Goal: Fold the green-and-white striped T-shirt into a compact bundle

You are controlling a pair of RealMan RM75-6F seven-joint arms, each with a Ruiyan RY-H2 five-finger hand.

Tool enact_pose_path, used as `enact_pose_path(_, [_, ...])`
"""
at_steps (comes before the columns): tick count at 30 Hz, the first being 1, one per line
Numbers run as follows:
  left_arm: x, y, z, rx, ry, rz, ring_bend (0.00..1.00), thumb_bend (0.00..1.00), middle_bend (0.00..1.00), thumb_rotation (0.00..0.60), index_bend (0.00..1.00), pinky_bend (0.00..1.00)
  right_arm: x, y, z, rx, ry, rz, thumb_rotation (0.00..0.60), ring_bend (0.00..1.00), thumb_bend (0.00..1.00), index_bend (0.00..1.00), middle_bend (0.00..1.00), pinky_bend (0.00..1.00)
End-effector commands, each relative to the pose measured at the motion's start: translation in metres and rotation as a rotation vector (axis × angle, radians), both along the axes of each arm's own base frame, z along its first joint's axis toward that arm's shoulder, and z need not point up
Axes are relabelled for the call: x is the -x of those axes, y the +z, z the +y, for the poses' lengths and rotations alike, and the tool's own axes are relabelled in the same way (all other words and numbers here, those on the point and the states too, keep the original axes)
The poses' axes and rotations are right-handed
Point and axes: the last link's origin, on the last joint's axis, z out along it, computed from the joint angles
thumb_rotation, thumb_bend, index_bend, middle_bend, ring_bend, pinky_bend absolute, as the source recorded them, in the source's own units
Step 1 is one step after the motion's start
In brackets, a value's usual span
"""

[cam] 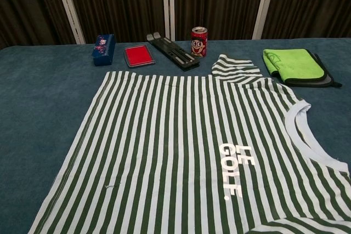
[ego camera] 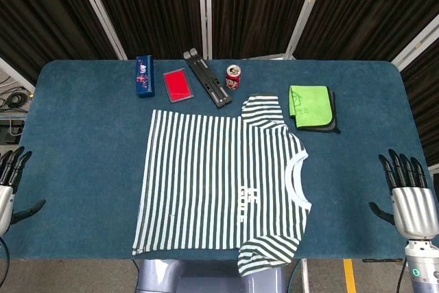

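The green-and-white striped T-shirt (ego camera: 219, 176) lies spread flat on the blue table (ego camera: 82, 135), collar toward the right, hem toward the left, one sleeve at the far side and one hanging over the near edge. In the chest view the T-shirt (cam: 181, 146) fills the foreground, white lettering on its chest. My left hand (ego camera: 10, 186) hovers at the table's left edge, fingers spread, holding nothing. My right hand (ego camera: 410, 197) hovers at the right edge, fingers spread and empty. Both hands are well apart from the shirt and absent from the chest view.
Along the far edge stand a blue box (ego camera: 144, 75), a red flat case (ego camera: 178, 85), a black folding stand (ego camera: 208, 78) and a red can (ego camera: 234, 77). A green cloth on a dark pad (ego camera: 312, 107) lies next to the shirt's far sleeve.
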Motion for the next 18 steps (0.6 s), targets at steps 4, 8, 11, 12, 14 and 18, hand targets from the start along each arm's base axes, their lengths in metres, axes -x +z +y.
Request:
enact_pose_path(4, [0.001,0.002,0.001,0.01,0.017,0.0,0.0,0.0,0.0,0.6,0.0,0.0,0.001,-0.001,0.0,-0.014,-0.005,0.004,0.6,0.0,0.0,0.0,0.0,0.0])
enact_pose_path(8, [0.002,0.0,0.002,0.025,0.025,0.004,0.0,0.0,0.0,0.6,0.0,0.0,0.001,-0.005,0.0,-0.064,-0.003,0.007,0.6,0.0,0.0,0.0,0.0,0.0])
enact_pose_path(11, [0.001,-0.002,0.003,0.039,0.025,0.005,0.0,0.0,0.0,0.6,0.0,0.0,0.002,-0.012,0.0,-0.143,-0.009,-0.008,0.6,0.0,0.0,0.0,0.0,0.0])
enact_pose_path(12, [0.001,-0.002,0.003,0.042,0.024,0.007,0.0,0.0,0.0,0.6,0.0,0.0,0.003,-0.015,0.0,-0.176,-0.007,-0.012,0.6,0.0,0.0,0.0,0.0,0.0])
enact_pose_path(14, [0.001,-0.005,0.003,0.052,0.028,0.013,0.0,0.0,0.0,0.6,0.0,0.0,0.003,-0.024,-0.001,-0.267,0.017,-0.016,0.6,0.0,0.0,0.02,0.0,0.0])
enact_pose_path(18, [0.002,-0.008,0.004,0.069,0.04,0.01,0.0,0.0,0.0,0.6,0.0,0.0,0.006,-0.046,0.005,-0.484,0.079,-0.027,0.6,0.0,0.0,0.13,0.0,0.0])
